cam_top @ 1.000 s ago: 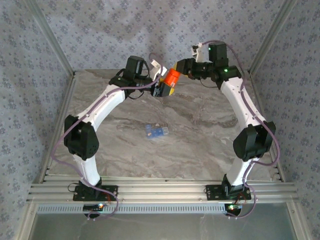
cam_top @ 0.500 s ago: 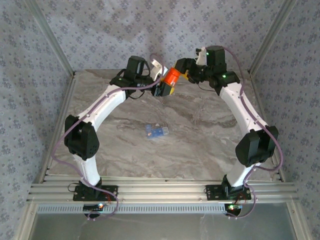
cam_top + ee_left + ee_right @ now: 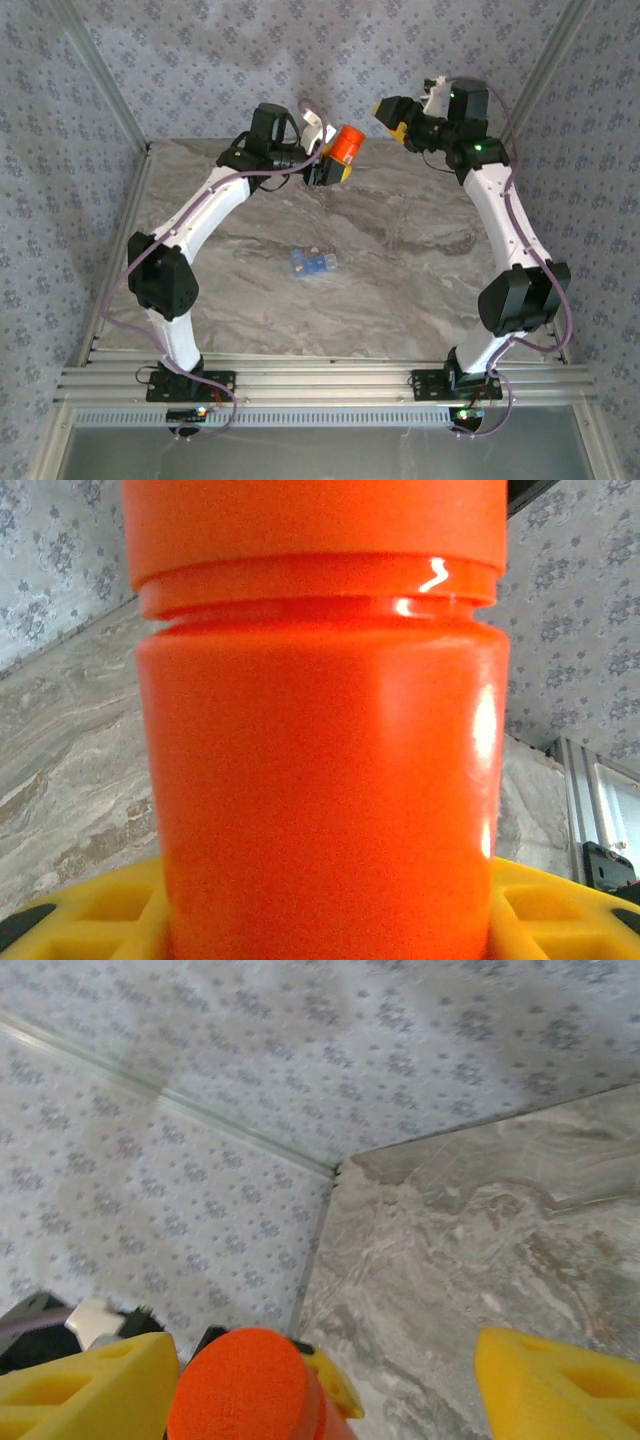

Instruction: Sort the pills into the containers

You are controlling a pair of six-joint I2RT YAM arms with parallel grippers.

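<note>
Fingers of the left gripper are pinching the orange bottle in the top view, holding it tilted above the far part of the table, near the upper middle of the frame. A second ago the right gripper was closed on the bottle's red-orange cap. Now it is sitting further right and higher in the frame, clearly apart from the bottle, with its yellow fingers spread. The bottle is staying in the left gripper's hold, shifted only slightly. The pale blue container is lying on the marble near the centre of the frame, well apart from both grippers, just where it was lying before.

From the left wrist, the orange bottle is taking up most of the frame, with the cap running along the top edge. The left gripper is clamping the bottle, and its yellow pads are showing at the lower left and lower right corners, pressed against the bottle's sides.

From the right wrist, the right gripper is holding its yellow fingers wide apart at the lower left and lower right of the frame. The round top of the cap is showing between them at the bottom edge, nearer the left finger. Whether it is touching that finger cannot be told from this view. Grey marble table is filling the right half, and patterned wall is covering the upper left.
</note>
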